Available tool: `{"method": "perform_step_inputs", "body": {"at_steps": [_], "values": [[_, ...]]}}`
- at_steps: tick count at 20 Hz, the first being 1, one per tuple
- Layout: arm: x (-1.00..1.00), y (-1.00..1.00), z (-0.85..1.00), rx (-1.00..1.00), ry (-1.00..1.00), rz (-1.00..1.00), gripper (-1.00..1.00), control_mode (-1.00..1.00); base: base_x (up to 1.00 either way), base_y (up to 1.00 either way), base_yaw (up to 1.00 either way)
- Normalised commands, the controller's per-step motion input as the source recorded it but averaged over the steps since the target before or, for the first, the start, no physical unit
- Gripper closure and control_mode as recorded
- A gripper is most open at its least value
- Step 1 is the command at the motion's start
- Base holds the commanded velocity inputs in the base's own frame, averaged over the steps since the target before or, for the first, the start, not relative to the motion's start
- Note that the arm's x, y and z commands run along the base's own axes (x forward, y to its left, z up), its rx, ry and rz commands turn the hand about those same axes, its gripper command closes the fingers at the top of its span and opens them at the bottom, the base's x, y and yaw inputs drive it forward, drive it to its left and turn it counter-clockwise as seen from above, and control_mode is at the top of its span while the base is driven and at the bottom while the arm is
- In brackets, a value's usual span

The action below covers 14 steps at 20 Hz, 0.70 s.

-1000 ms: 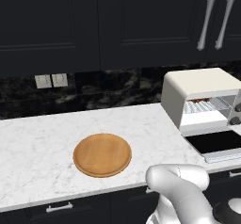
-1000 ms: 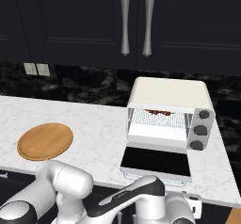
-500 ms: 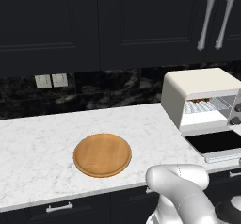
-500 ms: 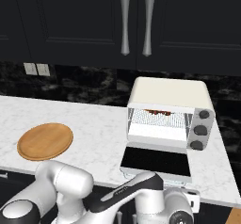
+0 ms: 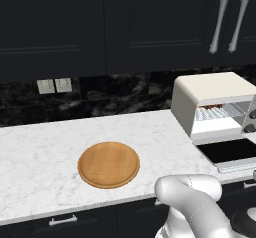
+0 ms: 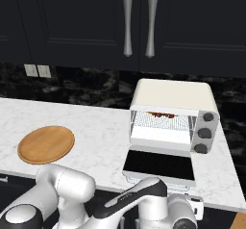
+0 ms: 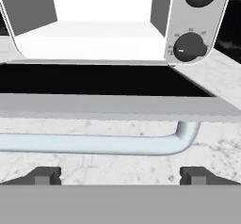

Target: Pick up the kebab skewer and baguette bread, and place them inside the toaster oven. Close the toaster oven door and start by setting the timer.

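One marble bench (image 6: 96,127) carries the toaster oven (image 6: 173,115), whose toaster oven door (image 6: 159,164) lies folded down flat. The kebab skewer (image 6: 161,113) rests on the rack inside. The claw (image 7: 120,175) hangs open just before the door's handle (image 7: 94,143).

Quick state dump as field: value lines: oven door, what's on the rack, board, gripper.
toaster oven: on the counter's right end
door: open, folded down flat
door handle: just ahead of the fingertips
rack contents: dark brown chunks, likely the kebab skewer; bread cannot be made out
wooden board: on the counter, nothing on it
gripper: open, low in front of the door, holding nothing
knobs: untouched
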Motion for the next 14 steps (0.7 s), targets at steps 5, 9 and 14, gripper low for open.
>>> {"method": "perform_step_inputs", "body": {"at_steps": [5, 9, 14], "values": [[0.13, 0.0, 0.0, 0.0, 0.0, 0.0, -1.0, -1.0, 0.0, 0.0, 0.0], [0.13, 0.0, 0.0, 0.0, 0.0, 0.0, -1.0, -1.0, 0.0, 0.0, 0.0], [0.0, 0.0, -0.14, 0.01, 0.0, 0.0, -1.0, -1.0, 0.0, 0.0, 0.0]]}}
